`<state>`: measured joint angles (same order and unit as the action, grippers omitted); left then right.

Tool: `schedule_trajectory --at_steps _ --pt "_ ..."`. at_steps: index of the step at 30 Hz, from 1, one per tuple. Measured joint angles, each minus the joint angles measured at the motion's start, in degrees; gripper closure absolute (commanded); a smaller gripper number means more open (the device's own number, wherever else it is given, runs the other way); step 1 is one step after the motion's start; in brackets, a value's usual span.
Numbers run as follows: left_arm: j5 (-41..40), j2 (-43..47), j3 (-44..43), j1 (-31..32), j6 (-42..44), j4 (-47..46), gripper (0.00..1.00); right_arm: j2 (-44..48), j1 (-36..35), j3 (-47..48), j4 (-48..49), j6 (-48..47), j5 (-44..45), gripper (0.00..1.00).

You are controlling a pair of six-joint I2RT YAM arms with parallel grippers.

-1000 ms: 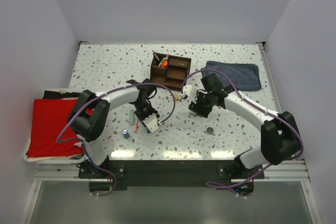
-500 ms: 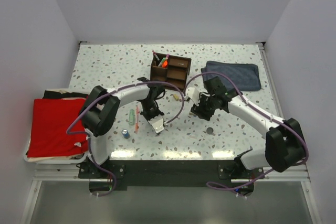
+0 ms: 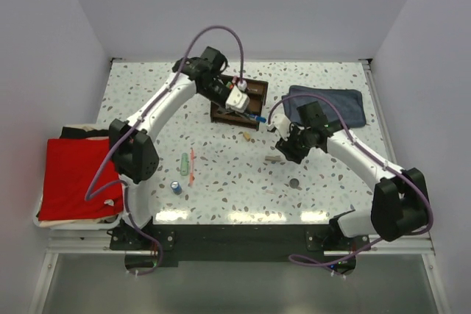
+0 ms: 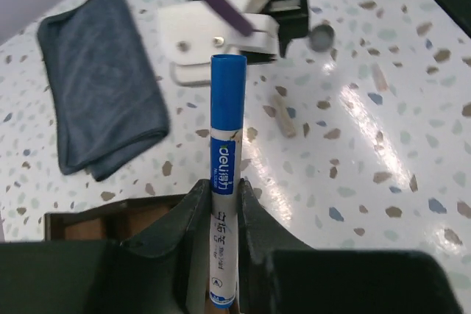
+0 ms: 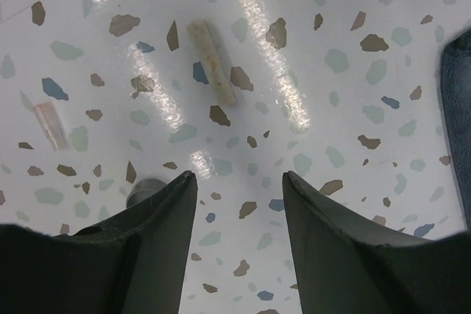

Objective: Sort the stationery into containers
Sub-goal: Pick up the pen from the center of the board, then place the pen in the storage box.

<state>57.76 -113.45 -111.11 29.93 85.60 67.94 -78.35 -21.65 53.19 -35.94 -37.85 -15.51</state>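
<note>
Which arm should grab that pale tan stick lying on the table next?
Right. Its open, empty gripper hovers near the pale tan stick, while the left gripper is shut on the blue marker above the wooden organizer.

Table (image 3: pixel 147 93): white terrazzo, flecked brown, grey and blue, with glossy glare streaks. Organizer (image 3: pixel 257 93): dark brown wood, plain. Blue pen (image 4: pixel 227 108): blue cap, blue band with white lettering, white barrel with blue print, blue end. Blue-grey cloth (image 3: pixel 335 104), right of the organizer: plain, no pattern. Red cloth (image 3: pixel 73 174), far left of the organizer: solid red, with black and cream layers under it. Near-left of the organizer: pale green tube (image 3: pixel 184 161), orange-red pen (image 3: pixel 192 167), blue cylinder (image 3: pixel 176 187). Just in front of the organizer: tan bit (image 3: pixel 248 136), faintly mottled. Near-right of the organizer: dark grey disc (image 3: pixel 294 181). Left arm (image 3: pixel 158 104) and right arm (image 3: pixel 353 154): white shells, black joints. Cable (image 3: pixel 213 31): purple.
</note>
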Motion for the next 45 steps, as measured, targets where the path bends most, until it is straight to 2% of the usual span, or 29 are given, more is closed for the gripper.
schedule_trajectory --at_steps 2,4,6,8,9,11,14,16,18,24,36,45 --pt "5.03 0.11 -0.42 -3.23 -8.98 -5.81 1.0 -1.62 0.35 1.46 -0.37 0.11 0.04 0.46" --pt "9.7 0.55 3.21 -7.43 -23.58 -20.65 1.0 -3.19 0.5 3.21 -0.52 0.11 0.42 0.46" --pt "12.0 2.8 12.79 -10.93 -41.11 -41.75 1.0 -4.48 0.72 4.7 -0.59 0.04 0.98 0.46" --pt "13.0 3.93 23.23 -14.23 -62.84 -68.7 1.0 -5.46 0.72 5.99 -0.74 0.0 1.11 0.46" --pt "13.38 3.17 25.92 -15.52 -72.35 -79.19 1.0 -5.99 0.74 6.56 -0.76 -0.09 1.2 0.46" --pt "13.62 -0.61 25.88 -17.14 -88.94 -96.43 1.0 -6.93 0.74 7.54 -0.87 -0.09 1.27 0.46" --pt "12.98 -5.33 23.76 -18.1 -104.54 -113.33 1.0 -8.13 0.74 8.39 -1.03 -0.11 1.38 0.46" --pt "12.96 -6.78 22.99 -18.18 -110.05 -119.27 1.0 -8.83 0.74 8.83 -1.16 -0.09 1.49 0.46" --pt "12.92 -8.11 21.59 -18.18 -114.38 -124.39 1.0 -9.73 0.72 9.27 -1.33 -0.11 1.6 0.46" --pt "12.9 -11.17 19.69 -18.62 -119.73 -132.32 1.0 -11.69 0.72 11.04 -2.25 -0.11 2.69 0.46" --pt "12.17 -20.22 17.33 -21.57 -121.96 -134.6 1.0 -14.49 0.72 13.18 -3.8 -0.09 3.06 0.46" --pt "12.31 -21.22 17.84 -21.57 -122.01 -135.43 0.82 -16.94 0.72 15.37 -3.89 -0.07 3.87 0.46"
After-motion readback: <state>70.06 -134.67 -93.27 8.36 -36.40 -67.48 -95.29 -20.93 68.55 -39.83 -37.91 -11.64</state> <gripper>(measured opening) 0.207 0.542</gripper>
